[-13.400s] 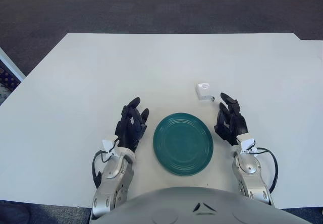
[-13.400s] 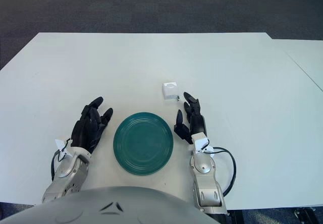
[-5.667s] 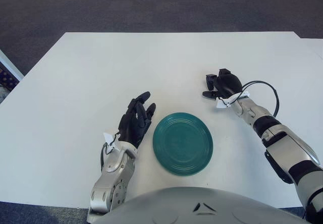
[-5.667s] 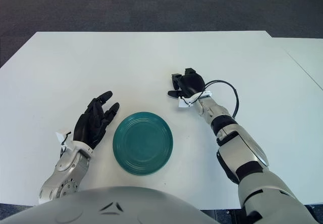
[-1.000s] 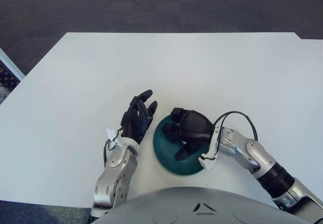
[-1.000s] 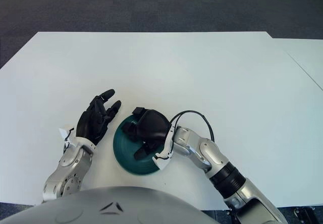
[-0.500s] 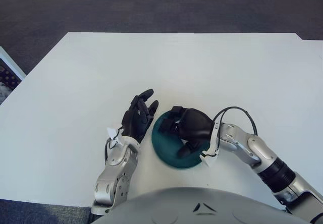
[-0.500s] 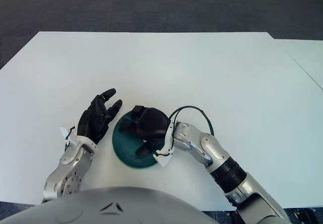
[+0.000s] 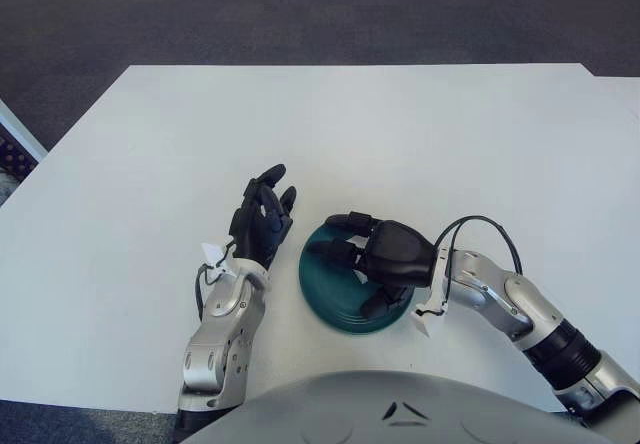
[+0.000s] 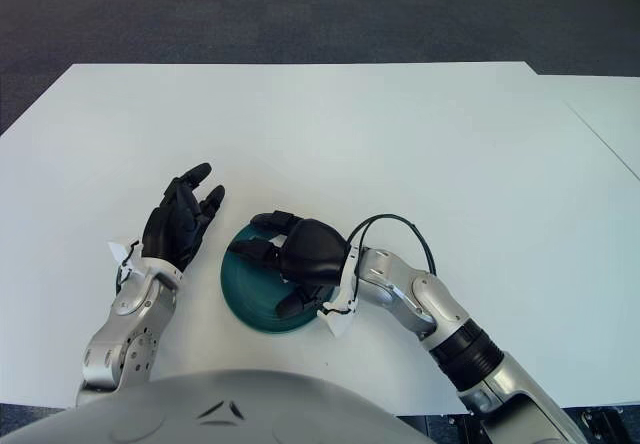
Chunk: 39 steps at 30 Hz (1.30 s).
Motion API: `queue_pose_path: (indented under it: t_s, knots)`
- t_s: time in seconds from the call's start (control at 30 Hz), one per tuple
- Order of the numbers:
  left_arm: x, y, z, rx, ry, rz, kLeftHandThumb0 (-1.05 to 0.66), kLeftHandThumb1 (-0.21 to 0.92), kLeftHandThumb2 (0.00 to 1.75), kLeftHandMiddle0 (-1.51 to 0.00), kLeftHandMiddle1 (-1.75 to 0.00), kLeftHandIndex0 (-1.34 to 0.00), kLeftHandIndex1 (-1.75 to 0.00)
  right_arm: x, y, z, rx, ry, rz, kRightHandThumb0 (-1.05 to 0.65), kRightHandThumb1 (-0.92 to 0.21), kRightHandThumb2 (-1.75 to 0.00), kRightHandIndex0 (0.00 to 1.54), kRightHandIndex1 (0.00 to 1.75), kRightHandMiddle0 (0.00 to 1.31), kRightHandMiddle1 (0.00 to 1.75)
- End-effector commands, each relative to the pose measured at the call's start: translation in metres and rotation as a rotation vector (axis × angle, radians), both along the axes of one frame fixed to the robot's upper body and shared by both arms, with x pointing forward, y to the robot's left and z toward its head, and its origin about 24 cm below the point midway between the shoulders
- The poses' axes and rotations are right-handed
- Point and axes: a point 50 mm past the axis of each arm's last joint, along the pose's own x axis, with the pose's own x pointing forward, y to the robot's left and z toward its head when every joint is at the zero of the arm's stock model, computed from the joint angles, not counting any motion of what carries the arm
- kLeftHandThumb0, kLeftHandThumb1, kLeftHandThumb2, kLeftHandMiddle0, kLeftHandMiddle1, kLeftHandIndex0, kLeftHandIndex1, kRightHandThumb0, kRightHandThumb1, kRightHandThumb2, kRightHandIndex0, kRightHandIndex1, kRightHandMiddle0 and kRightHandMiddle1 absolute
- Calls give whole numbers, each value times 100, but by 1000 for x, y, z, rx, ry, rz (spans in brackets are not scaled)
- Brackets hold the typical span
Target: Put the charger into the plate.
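While the right hand point(image 9: 385, 254) is hovering over the green plate point(image 9: 325, 299) in the left eye view, its fingers point(image 9: 335, 249) are stretching out leftward across the dish, spread and gripping nothing visible. The charger is showing in part between the fingers; the hand is covering the plate's middle. The left hand point(image 9: 258, 226) is showing just left of the plate, fingers relaxed and extended over the white table point(image 9: 150, 164).

Seen from the right eye view, the right hand point(image 10: 305, 254) is again masking the plate point(image 10: 245, 299), fingers loosened. The left hand point(image 10: 178, 222) is sitting beside the rim, apart from it.
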Motion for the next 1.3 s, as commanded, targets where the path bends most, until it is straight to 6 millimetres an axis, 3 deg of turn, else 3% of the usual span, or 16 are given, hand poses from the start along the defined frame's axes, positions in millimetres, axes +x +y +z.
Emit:
queue_pose_path:
  t_s: [0.0,0.37,0.67,0.83,1.07,1.27]
  knots:
    - [2,1,-4,-18,21,6,-96,92,96,-32,0,-1,-59,2,-1,11,2,-27,16,-105,-92,-98,0,0,0,0]
    - [2,3,-16,-140,82,-13,-94,92,99,-27,0,0,-51,0,0,32,91,-94,11,-105,-92,-95,0,0,0,0]
    - [-1,5,-17,-95,65,-57,-95,92,103,-17,0,0,-33,8,-9,61,209,-85,-113,-105,-92,-92,0,0,0,0]
    - [-2,4,-15,-57,38,-54,-94,92,104,-17,0,0,-31,14,-8,68,223,-61,-139,-105,-92,-91,0,0,0,0]
    - [-4,-1,-17,-26,61,-16,-95,92,99,-14,0,0,-39,35,-17,78,233,61,-225,-105,-92,-86,0,0,0,0]
    - [-9,-7,-13,-19,58,-20,-95,92,97,-20,-1,0,-48,59,-44,96,237,143,-316,-105,-92,-86,0,0,0,0]
